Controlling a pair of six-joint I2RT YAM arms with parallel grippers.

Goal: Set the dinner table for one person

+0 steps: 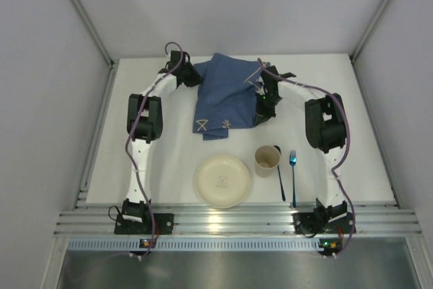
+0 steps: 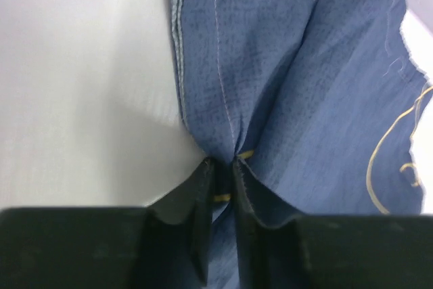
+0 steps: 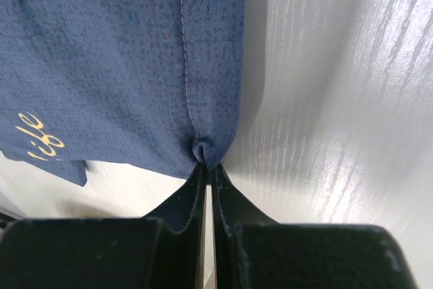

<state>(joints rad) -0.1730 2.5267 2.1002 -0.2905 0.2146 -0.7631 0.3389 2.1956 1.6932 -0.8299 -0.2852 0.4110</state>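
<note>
The dark blue cloth (image 1: 223, 96) with pale stitched drawings lies partly folded between both grippers over the far middle of the white dinner table (image 1: 365, 120). My left gripper (image 1: 190, 76) is shut on the cloth's left edge; in the left wrist view its fingertips (image 2: 222, 164) pinch a fold of the cloth (image 2: 284, 79). My right gripper (image 1: 265, 99) is shut on the cloth's right edge; in the right wrist view the jaws (image 3: 208, 167) pinch the hem of the cloth (image 3: 122, 65). The cloth's near edge lies toward the plate.
A cream plate (image 1: 223, 181) sits near the front middle. A beige cup (image 1: 266, 159) stands right of it, then a dark spoon (image 1: 279, 174) and a blue-headed fork (image 1: 293, 174). An aluminium rail (image 1: 237, 221) runs along the near edge. Grey walls enclose the sides.
</note>
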